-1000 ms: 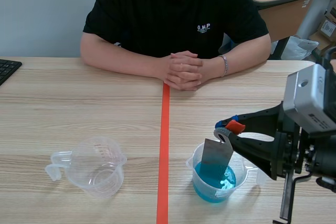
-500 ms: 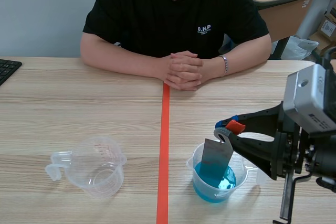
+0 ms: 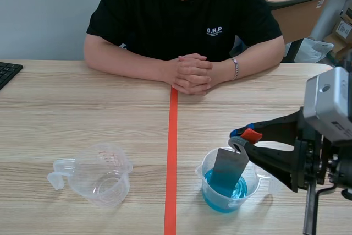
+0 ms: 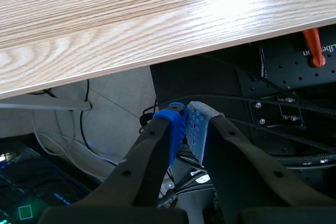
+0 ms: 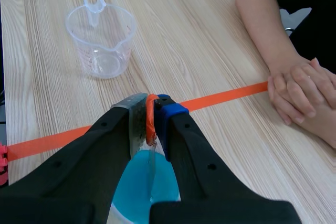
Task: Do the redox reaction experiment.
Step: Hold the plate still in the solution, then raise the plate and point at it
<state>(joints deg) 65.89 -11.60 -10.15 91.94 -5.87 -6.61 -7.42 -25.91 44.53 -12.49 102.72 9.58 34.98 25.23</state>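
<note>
A clear plastic beaker (image 3: 226,188) holding blue liquid (image 3: 224,186) stands just right of the orange tape line. My right gripper (image 3: 242,139) is shut on a red-orange piece at the top edge of a grey metal sheet (image 3: 226,170), which hangs upright with its lower end dipped in the blue liquid. The right wrist view shows the red-orange piece between the closed fingers, with the sheet edge-on below it, dipping into the blue liquid (image 5: 142,192). A second, empty clear beaker (image 3: 100,173) stands left of the tape. My left gripper (image 4: 185,129) is shut on nothing, below the table's edge.
A person sits across the table with clasped hands (image 3: 191,73) resting near the tape line (image 3: 171,158). A black keyboard corner (image 3: 7,72) lies at the far left. The empty beaker (image 5: 101,35) sits to the left of my right gripper.
My right gripper has shifted slightly right. The left beaker and the person's hands have stayed put.
</note>
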